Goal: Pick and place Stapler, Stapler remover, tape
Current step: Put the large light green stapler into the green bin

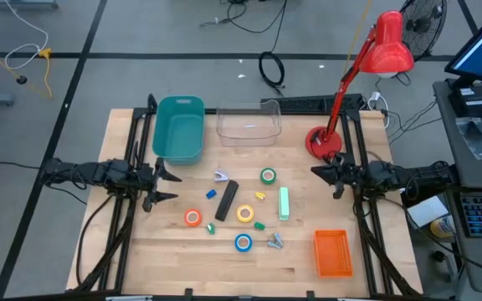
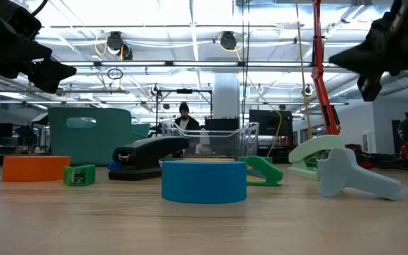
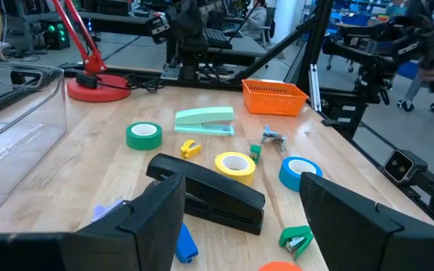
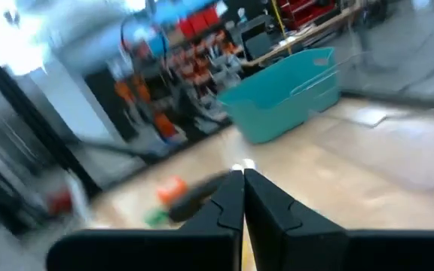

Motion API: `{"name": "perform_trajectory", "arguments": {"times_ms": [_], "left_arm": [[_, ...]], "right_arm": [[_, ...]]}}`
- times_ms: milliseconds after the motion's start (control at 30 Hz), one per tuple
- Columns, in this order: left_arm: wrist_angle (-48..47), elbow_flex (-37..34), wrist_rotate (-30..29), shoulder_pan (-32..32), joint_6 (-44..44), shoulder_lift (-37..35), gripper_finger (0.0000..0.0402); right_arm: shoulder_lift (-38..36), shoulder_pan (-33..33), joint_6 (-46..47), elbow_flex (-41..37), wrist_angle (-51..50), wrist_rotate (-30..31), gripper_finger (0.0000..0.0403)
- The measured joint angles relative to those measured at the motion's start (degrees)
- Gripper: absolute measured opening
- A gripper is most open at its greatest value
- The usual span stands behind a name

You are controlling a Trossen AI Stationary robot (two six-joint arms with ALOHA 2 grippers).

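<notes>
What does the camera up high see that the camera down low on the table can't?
Only the high view shows the red lamp's head, the orange basket, and the yellow tape and green tape.

Only the low view shows a person far behind.

Both show the blue tape, the black stapler and the teal bin.

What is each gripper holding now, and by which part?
Nothing is held. The left gripper is open and empty; the right gripper is shut on nothing. Both are above the table's sides.

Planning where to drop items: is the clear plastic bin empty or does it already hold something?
Empty: in the high view the clear plastic bin shows only bare table through its bottom, with nothing inside.
</notes>
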Motion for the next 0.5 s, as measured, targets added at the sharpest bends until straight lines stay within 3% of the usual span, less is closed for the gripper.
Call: {"name": "perform_trajectory", "arguments": {"times_ms": [133, 500], "left_arm": [[0.0, 0.0, -0.01, 0.01, 0.0, -0.01, 0.0267], [0.01, 0.01, -0.03, 0.01, 0.0, 0.02, 0.0267]], "right_arm": [[0.04, -0.17, 8.75, 0.0, 5.18, 2.99, 0.0004], [0.07, -0.15, 3.16, 0.0, 17.6, 2.98, 0.0004]]}}
